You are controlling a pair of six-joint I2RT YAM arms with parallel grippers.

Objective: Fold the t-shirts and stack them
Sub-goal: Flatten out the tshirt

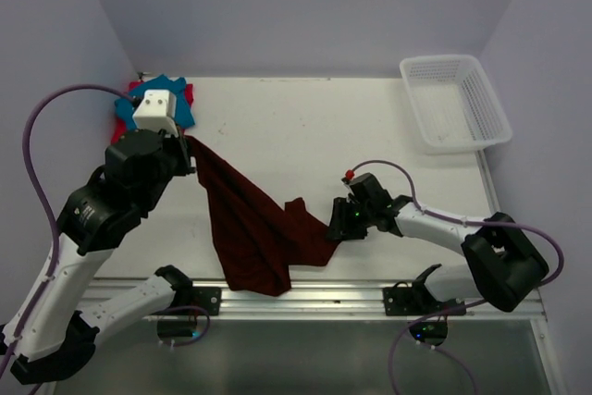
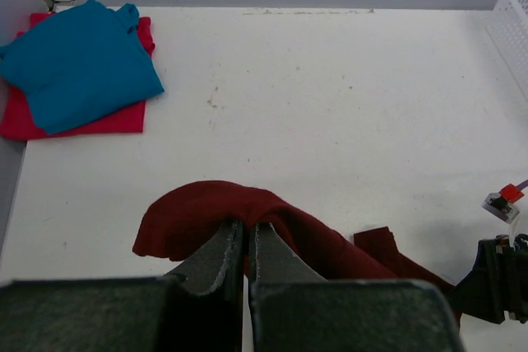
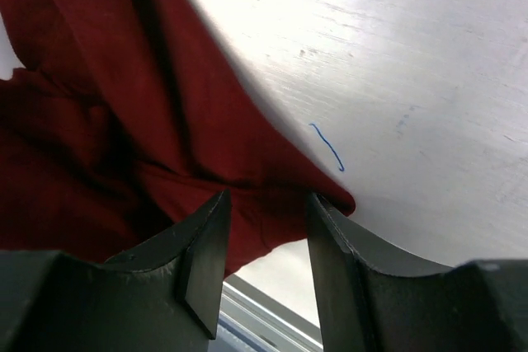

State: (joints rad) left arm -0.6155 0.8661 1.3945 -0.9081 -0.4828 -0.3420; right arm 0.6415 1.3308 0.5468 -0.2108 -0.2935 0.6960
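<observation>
Two down, one to go, by the look of it. The teal shirt (image 2: 78, 63) lies folded on top of the red-pink shirt (image 2: 115, 119) in the far left corner of the table (image 1: 305, 127). So I'd say the step in hand is spreading the last one out for folding.

That's the maroon shirt (image 1: 250, 228). My left gripper (image 2: 247, 227) is pinched tight on a bunched fold of it and holds that end up off the table, just in front of the stack. The rest trails down toward the near edge in a rumpled strip.

My right gripper (image 3: 267, 197) is down low at the shirt's right-hand edge. Its jaws are apart, straddling a corner of the cloth and not yet clamped on it.

Next move, as I read it: close the right on that corner, then pull the two grips apart so the shirt opens flat. I need to catch one layer, not a wad, and the cloth is pretty twisted there.

Writing: nothing readable. No tag or print on any shirt. There's one short blue pen stroke (image 3: 327, 146) on the table near the right fingers, a squiggle and no letter. The white mesh basket (image 1: 439, 59) at far right carries no label either.
</observation>
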